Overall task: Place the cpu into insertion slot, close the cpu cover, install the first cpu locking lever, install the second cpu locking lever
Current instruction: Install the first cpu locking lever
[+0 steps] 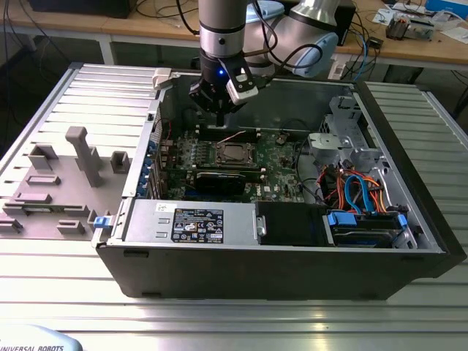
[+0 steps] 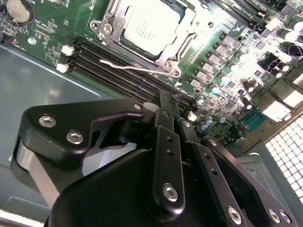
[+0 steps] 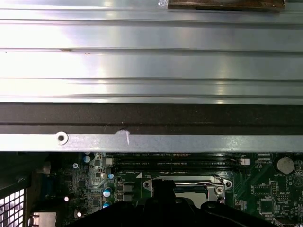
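Black two-finger gripper point(image 2: 169, 111) above the green board, fingers pressed together, empty.
The silvery-grey square cpu point(image 2: 150, 27) sits in the silver-rimmed insertion slot point(image 2: 182, 56) under the closed silver frame cover point(image 2: 187, 22); gripper body hides the board's near part.

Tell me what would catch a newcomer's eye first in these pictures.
The opened computer case lying on the ribbed metal table, its green board exposed. Next, the arm's black gripper hanging over the board by the case's far wall. In the second wrist view, the silvery cpu sits in the insertion slot, framed by the cpu cover.
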You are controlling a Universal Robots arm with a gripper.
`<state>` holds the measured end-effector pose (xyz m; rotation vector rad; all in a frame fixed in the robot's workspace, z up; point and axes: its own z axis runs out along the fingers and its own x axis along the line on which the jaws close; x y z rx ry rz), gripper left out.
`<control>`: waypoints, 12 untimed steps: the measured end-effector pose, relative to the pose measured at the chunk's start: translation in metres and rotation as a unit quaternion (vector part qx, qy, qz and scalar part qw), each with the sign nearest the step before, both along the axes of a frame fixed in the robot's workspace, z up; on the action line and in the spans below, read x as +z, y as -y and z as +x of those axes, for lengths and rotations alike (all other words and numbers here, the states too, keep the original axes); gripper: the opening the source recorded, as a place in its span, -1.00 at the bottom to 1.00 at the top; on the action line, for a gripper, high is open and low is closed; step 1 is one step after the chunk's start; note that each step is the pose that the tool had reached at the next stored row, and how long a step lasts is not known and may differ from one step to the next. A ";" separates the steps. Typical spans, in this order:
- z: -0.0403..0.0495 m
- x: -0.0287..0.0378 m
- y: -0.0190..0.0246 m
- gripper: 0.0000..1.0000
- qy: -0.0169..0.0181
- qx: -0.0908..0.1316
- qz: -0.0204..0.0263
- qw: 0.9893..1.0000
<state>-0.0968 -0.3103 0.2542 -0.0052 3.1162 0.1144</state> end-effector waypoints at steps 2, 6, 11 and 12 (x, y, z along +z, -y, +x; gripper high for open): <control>0.0001 -0.0001 0.0000 -0.79 0.000 0.000 0.000 1.000; 0.0058 -0.0027 0.0000 -0.79 0.000 0.000 0.000 1.000; 0.0146 -0.0075 0.0000 -0.79 0.000 0.000 0.000 1.000; 0.0164 -0.0087 0.0001 -0.79 0.000 0.000 0.000 1.000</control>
